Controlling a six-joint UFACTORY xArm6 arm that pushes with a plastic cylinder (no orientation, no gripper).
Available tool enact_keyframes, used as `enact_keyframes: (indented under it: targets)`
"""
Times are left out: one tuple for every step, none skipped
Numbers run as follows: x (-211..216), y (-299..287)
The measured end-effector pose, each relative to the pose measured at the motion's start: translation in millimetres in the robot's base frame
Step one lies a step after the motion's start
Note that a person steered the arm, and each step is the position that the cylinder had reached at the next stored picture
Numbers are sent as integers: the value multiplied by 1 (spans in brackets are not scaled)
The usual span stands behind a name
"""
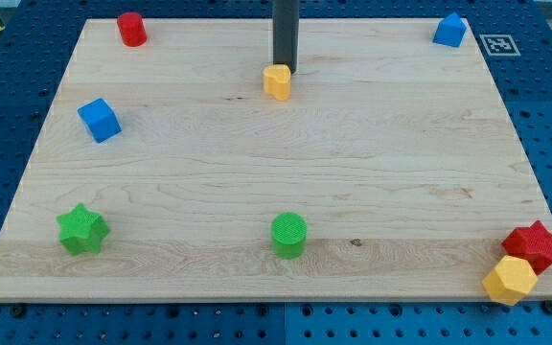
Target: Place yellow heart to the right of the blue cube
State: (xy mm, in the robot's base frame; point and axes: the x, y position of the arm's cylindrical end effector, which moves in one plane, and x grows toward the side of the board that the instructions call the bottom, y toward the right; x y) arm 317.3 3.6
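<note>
The yellow heart [277,81] lies near the view's top centre of the wooden board [276,182]. The blue cube [99,120] sits at the view's left, well apart from the heart and lower in the view. My tip [286,70] is the lower end of a dark rod coming down from the view's top. It stands just above and slightly right of the yellow heart, touching or almost touching its upper edge.
A red cylinder [131,29] sits at the top left and a blue triangular block [449,31] at the top right. A green star [82,229] is at the bottom left, a green cylinder [288,235] at bottom centre. A red star [533,244] and yellow hexagon [510,280] sit at the bottom right corner.
</note>
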Motion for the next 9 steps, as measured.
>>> enact_keyframes:
  targets:
    - [23,-27]
    - [23,-69]
    - [23,-73]
    - [23,-35]
    - [23,-29]
    - [30,-3]
    - [34,3]
    - [39,11]
    - [49,4]
